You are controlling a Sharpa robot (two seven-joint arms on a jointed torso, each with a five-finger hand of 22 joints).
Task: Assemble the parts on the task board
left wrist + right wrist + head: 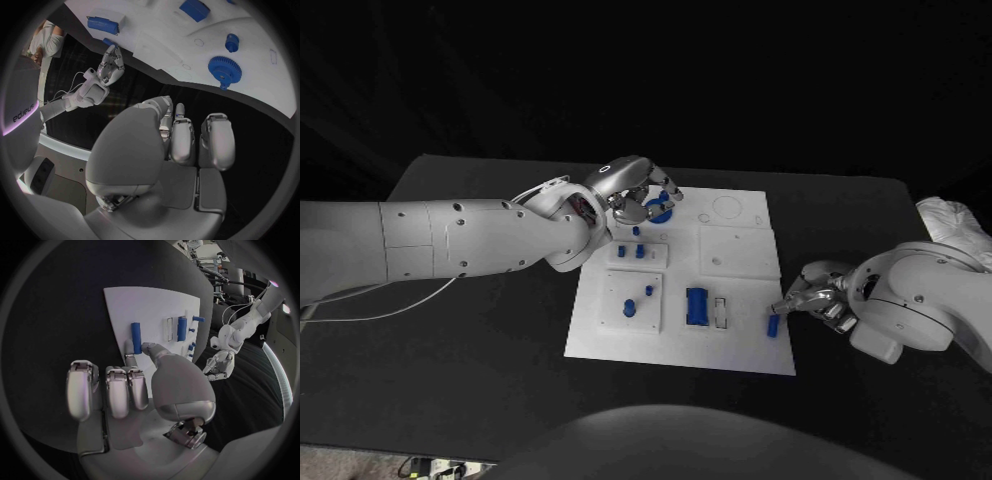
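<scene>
The white task board (733, 345) lies in the middle of the black table. My left hand (635, 187) hangs over the board's far left corner, fingers curled in and holding nothing, just above a blue gear (656, 211). The left wrist view shows the gear (223, 69) seated on the board, apart from the hand (181, 140). My right hand (813, 297) is at the board's right edge, where its thumb and a finger pinch the upper end of a blue peg (773, 323). In the right wrist view, the peg (135, 336) sticks out from between the fingertips (129, 351).
A thick blue cylinder (697, 306) lies beside an empty pale slot in the near middle block. Several small blue pegs (642, 252) stand on the left blocks. A white cloth-like thing (952, 222) lies at the table's right edge.
</scene>
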